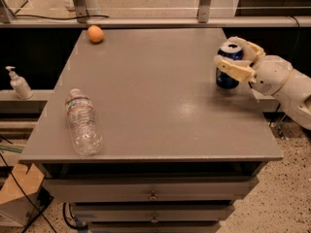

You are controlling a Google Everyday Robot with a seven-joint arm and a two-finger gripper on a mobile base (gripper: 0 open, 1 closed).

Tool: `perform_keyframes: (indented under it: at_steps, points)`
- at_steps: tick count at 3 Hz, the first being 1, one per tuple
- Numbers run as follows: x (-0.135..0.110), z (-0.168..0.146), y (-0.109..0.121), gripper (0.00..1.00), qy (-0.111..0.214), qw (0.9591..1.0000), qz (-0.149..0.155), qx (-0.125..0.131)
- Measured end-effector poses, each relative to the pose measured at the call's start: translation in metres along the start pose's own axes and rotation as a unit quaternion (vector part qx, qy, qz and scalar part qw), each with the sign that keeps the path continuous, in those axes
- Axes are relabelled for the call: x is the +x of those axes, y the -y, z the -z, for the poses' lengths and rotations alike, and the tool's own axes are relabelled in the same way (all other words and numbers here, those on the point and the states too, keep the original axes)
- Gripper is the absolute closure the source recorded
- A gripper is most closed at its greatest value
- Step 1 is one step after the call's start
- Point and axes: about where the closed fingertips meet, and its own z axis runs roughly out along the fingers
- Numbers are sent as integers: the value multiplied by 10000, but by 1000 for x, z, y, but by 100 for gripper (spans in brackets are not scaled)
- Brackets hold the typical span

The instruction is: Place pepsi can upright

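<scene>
The pepsi can (226, 79) is dark blue with a silver top. It stands upright on the grey table (160, 96), close to the right edge. My gripper (223, 53) reaches in from the right, with its cream fingers (235, 70) opening around the can's upper half, one in front and one behind. The can's base is at the table surface.
A clear plastic water bottle (82, 123) lies on its side at the table's front left. An orange (95, 33) sits at the far left corner. A soap dispenser (18, 83) stands on a shelf to the left. Drawers are below the table front.
</scene>
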Motion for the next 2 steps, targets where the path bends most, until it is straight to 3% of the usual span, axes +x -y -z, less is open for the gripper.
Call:
perform_keyframes:
  at_steps: [1,2]
  points:
    - [1,3,1,0,-124,9999,35,73]
    - [1,3,1,0,-131,9999,40,73]
